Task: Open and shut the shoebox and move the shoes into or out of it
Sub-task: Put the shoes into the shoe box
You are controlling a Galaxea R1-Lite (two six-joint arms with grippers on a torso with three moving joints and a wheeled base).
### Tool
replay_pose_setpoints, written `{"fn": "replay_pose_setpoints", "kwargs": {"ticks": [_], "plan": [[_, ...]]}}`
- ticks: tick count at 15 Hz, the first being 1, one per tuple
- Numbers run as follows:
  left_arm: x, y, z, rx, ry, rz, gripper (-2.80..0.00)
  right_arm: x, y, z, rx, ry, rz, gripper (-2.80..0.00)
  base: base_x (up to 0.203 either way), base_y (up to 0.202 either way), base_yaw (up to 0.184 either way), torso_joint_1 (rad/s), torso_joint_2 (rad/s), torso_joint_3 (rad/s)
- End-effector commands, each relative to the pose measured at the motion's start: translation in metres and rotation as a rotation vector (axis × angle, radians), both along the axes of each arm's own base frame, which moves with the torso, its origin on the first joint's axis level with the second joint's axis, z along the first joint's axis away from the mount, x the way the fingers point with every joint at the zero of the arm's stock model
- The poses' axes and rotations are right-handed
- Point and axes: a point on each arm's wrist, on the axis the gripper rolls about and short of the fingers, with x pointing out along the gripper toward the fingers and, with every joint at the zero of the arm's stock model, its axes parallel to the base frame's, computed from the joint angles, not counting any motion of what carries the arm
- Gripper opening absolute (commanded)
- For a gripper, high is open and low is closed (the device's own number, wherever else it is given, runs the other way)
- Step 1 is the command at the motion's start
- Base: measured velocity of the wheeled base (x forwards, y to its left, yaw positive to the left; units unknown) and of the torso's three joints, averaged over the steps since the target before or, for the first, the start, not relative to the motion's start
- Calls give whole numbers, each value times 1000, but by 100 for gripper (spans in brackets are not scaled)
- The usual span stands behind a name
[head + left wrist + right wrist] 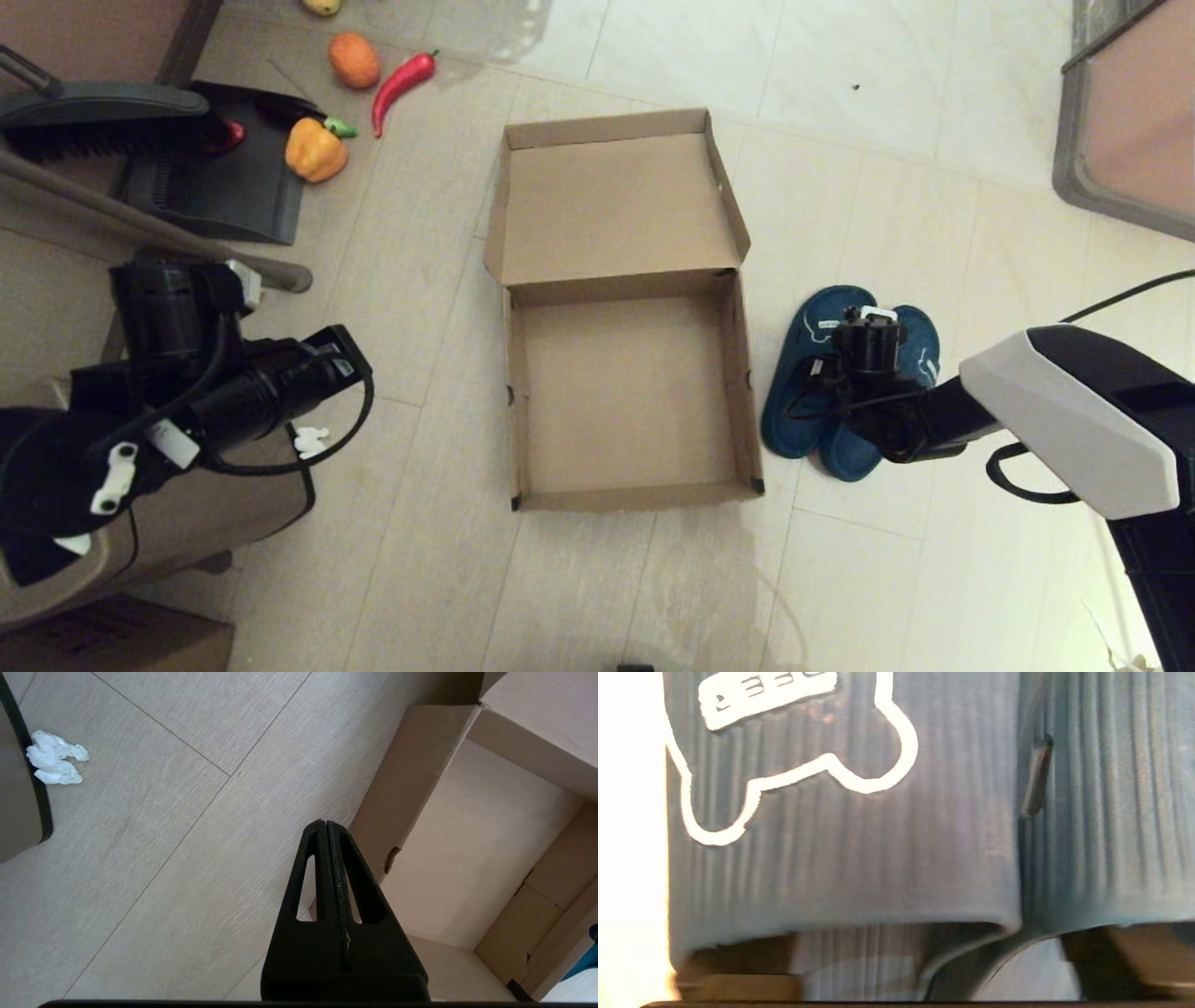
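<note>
The shoebox (627,485) lies open on the floor in the middle of the head view, its lid (611,201) folded back flat and its inside bare. The two teal shoes (810,373) lie side by side on the floor just right of the box. My right gripper (868,327) points down onto their straps. In the right wrist view the ribbed straps (840,858) fill the frame, and its fingers (738,968) stand wide apart, open, one at each strap's opening. My left gripper (325,826) hangs shut and empty, left of the box wall (402,812).
A dustpan and brush (219,177) sit at the back left with a yellow pepper (315,149), an orange (354,60) and a red chilli (400,84). A brown bin (187,523) and crumpled tissue (53,763) are under my left arm. A furniture frame (1120,121) stands back right.
</note>
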Motion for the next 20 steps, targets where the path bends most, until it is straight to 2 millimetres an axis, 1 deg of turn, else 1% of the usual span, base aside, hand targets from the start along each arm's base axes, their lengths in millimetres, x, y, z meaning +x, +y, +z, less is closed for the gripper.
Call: {"fn": "replay_pose_setpoints", "kwargs": {"ticks": [1, 6, 8, 9, 12, 13, 15, 19, 20], "plan": [[1, 0, 0, -3, -2, 0, -280, 6, -6, -6, 3, -12, -15, -280, 0, 0, 0, 0, 0, 0], [1, 0, -1, -1, 0, 1, -280, 5, -29, -11, 11, -1, -64, -280, 0, 0, 0, 0, 0, 0], [2, -1, -3, -1, 7, 0, -280, 1, -29, -3, 12, -6, -64, -280, 0, 0, 0, 0, 0, 0], [3, -1, -4, -1, 9, -2, -280, -6, -26, 4, 12, -3, -57, -280, 0, 0, 0, 0, 0, 0], [0, -1, -11, 0, 34, -1, -280, -33, -8, 10, 14, 46, -12, -280, 0, 0, 0, 0, 0, 0], [-1, 0, -13, 1, 44, -2, -280, -40, -4, 10, 21, 58, -5, -280, 0, 0, 0, 0, 0, 0], [-5, 0, -15, 1, 51, -3, -280, -50, -1, 20, 32, 52, 0, -280, 0, 0, 0, 0, 0, 0], [-5, 0, -16, 0, 48, -3, -280, -75, 14, 55, 36, 6, 41, -280, 0, 0, 0, 0, 0, 0], [-5, -1, -16, 0, 47, -4, -280, -82, 18, 66, 36, -13, 52, -280, 0, 0, 0, 0, 0, 0]]}}
